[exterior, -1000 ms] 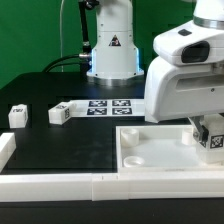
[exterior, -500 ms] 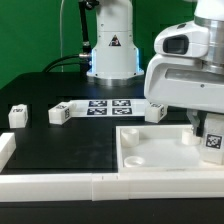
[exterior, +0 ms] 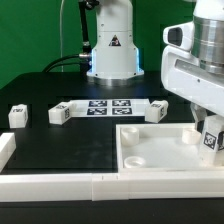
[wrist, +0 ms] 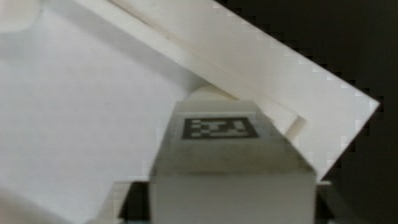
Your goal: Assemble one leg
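A: What would make this step go well?

B: As I read it, the leg (exterior: 211, 139) is in a corner socket of the tray (exterior: 150, 163), being screwed in. So keep it upright, hold its foot in the socket while turning, and turn slowly. A tilted block would likely catch in the socket and jam.

A: And the grip?

B: The claw (exterior: 208, 128) is clamped on the leg. In the wrist view the block sits squarely between the two dark fingers (wrist: 128, 203) with its tag facing the camera, so it looks well centred. I'd not loosen until this turn is done.

A: Where is it just now?

B: At the exterior view's right edge, over the tray's right side and near its front right corner, directly under the wrist. Its foot is in the socket, though the picture's edge cuts off part of the view.

A: And the other blocks?

B: Three spare legs (exterior: 59, 114) lie on the black table (exterior: 60, 150), all well apart from the claw. Two are toward the exterior view's left. One is beside the marker board (exterior: 105, 106), just beyond the tray's far edge. None is in the way, so the turning needs care only about tilt
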You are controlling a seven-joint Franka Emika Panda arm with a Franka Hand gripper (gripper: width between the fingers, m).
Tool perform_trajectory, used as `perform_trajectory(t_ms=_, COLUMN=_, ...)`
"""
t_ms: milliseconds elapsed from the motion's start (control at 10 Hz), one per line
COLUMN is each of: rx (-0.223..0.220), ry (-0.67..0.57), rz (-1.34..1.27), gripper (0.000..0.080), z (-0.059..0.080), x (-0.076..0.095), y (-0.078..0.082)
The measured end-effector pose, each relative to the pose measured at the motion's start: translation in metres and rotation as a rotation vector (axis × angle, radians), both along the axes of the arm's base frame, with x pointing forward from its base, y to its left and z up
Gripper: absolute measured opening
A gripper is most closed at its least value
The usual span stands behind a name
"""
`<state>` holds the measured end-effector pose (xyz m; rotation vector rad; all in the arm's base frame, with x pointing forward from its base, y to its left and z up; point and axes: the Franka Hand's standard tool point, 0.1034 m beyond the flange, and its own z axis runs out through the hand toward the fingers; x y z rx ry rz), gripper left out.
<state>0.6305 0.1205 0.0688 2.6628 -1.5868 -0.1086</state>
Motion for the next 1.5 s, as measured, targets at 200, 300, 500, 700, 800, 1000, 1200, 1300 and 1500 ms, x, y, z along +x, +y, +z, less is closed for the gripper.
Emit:
perform_trajectory(t_ms=200, rx=0.006, ry=0.0, rz=0.074, gripper=0.0518, z=-0.0003, x=-0.0002, y=0.0002)
perform_trajectory(t_ms=300, rx=0.008, ry=-0.001, rz=0.095, gripper=0.0518, z=-0.0003, x=-0.0002, y=0.0007)
perform_trajectory(t_ms=500, rx=0.031, ry=-0.009, rz=0.366, gripper=0.0641, z=-0.0023, x=-0.0029, y=0.0033)
perform_trajectory(t_ms=700, rx=0.051, ry=-0.004, rz=0.645, gripper=0.0648, z=-0.0043, x=-0.0053, y=0.0034)
perform_trajectory(t_ms=800, rx=0.062, ry=-0.004, rz=0.773, gripper=0.0648, z=-0.0044, x=-0.0054, y=0.0041)
perform_trajectory(t_ms=1000, rx=0.074, ry=-0.001, rz=1.035, gripper=0.0648, z=-0.0045, x=-0.0061, y=0.0066)
perform_trajectory(t_ms=1200, rx=0.092, ry=0.003, rz=1.277, gripper=0.0648, z=-0.0043, x=-0.0062, y=0.007)
perform_trajectory(t_ms=1300, rx=0.099, ry=0.004, rz=1.361, gripper=0.0648, z=-0.0028, x=-0.0035, y=0.0043)
perform_trajectory(t_ms=1500, rx=0.105, ry=0.005, rz=1.498, gripper=0.0648, z=-0.0025, x=-0.0012, y=-0.0015)
